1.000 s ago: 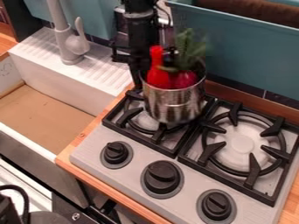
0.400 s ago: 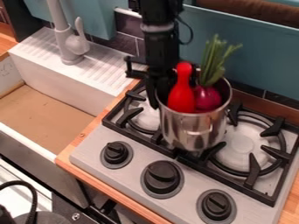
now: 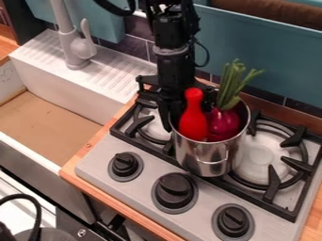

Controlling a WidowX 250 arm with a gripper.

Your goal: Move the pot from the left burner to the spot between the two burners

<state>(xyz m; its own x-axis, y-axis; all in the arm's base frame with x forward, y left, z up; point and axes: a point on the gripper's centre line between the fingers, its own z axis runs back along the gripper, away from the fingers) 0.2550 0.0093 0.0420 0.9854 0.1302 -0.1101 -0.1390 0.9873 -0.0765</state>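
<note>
The black gripper (image 3: 172, 111) points down at the pot's left rim, one finger outside the wall and the other hidden behind the red bottle; it is shut on the pot. The shiny metal pot (image 3: 213, 158) is upright over the middle bars, between the left burner (image 3: 155, 128) and the right burner (image 3: 259, 155). Whether its base touches the grates cannot be told. Inside the pot are a red bottle-shaped thing (image 3: 193, 120) and a purple-red vegetable (image 3: 222, 123) with green stalks.
Control knobs (image 3: 175, 190) line the stove's front. To the left are the white sink (image 3: 69, 101) and grey faucet (image 3: 75, 47). A teal bin (image 3: 267, 56) stands behind the stove on the right.
The gripper and pot have moved right from over the left burner, and then lower and slightly toward the front, with the bottle and vegetable still inside.
</note>
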